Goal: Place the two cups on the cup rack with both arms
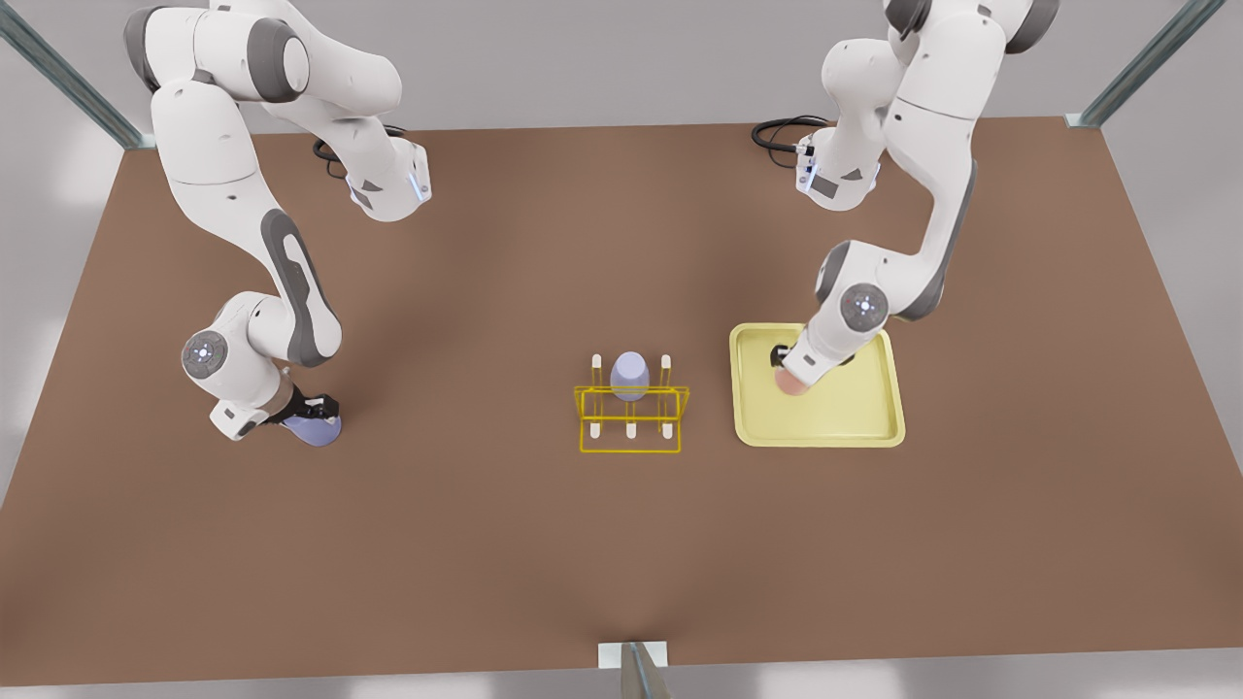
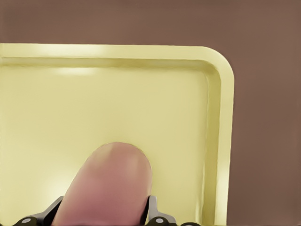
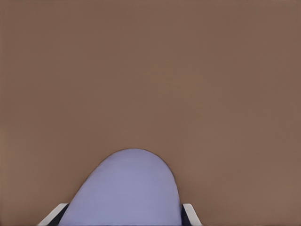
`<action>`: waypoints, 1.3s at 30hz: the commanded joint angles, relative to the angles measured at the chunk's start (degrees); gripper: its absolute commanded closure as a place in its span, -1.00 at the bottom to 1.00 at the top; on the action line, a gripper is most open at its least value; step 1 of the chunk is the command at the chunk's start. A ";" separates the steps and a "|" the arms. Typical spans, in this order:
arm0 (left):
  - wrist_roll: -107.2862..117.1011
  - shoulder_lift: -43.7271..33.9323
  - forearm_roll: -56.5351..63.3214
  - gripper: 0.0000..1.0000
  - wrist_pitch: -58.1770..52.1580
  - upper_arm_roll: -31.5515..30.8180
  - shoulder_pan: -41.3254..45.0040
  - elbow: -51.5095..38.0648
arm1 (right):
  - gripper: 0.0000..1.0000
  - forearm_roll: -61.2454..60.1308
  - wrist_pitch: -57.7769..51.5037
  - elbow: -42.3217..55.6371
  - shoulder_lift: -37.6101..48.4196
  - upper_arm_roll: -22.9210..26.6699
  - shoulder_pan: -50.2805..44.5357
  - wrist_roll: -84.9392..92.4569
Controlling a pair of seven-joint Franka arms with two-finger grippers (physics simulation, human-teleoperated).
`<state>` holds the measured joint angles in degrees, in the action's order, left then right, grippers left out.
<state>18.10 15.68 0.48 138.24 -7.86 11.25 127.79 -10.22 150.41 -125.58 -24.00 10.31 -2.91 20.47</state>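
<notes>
two cups gripped, neither racked yet: you are at the pick-up step.

your left gripper (image 1: 789,374) is closed on the pink cup (image 2: 107,186) over the yellow tray (image 1: 874,417); your right gripper (image 1: 313,408) is closed on a lavender cup (image 3: 127,188) down by the table (image 1: 486,544), well apart from the rack (image 1: 631,419). next, i judge, lift both and carry each to a free peg. count: three cups, one lavender cup already on the rack (image 1: 629,376), six pegs, one tray, one rack.
</notes>
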 commanded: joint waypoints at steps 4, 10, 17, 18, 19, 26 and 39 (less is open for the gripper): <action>1.23 0.66 -0.48 -0.64 -11.50 -0.14 0.70 -7.64 | -0.66 0.02 -0.64 1.22 0.10 -0.81 0.10 2.38; 8.62 12.09 -0.30 -0.64 -24.15 -2.33 1.06 -34.44 | -0.66 -7.70 -3.98 5.79 1.24 -6.79 0.28 3.34; 13.10 21.41 -0.56 -0.64 -29.87 -6.29 1.14 -54.04 | -0.66 -17.82 -6.18 17.03 -1.31 -10.75 -11.23 -8.25; 14.77 22.55 -0.56 -0.64 -29.87 -7.87 1.14 -56.06 | -0.66 -17.82 -7.76 19.58 -1.40 -10.75 -13.43 -12.20; 14.86 23.43 -2.76 -0.64 -29.87 -8.49 1.14 -57.38 | -0.66 -19.66 -7.76 21.34 -2.27 -10.75 -15.54 -14.06; 15.83 26.33 -2.85 -0.64 -32.33 -13.59 2.55 -59.06 | -0.66 -22.04 -8.11 31.54 -6.32 -10.75 -25.30 -30.40; 16.97 28.09 0.49 -1.00 -34.00 -14.64 3.08 -59.14 | -0.66 -22.13 -8.47 27.14 -4.21 -10.84 -28.99 -30.67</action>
<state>31.04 43.80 -0.54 105.86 -22.43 14.62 68.63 -32.46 142.43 -98.30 -28.53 -0.55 -31.80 0.38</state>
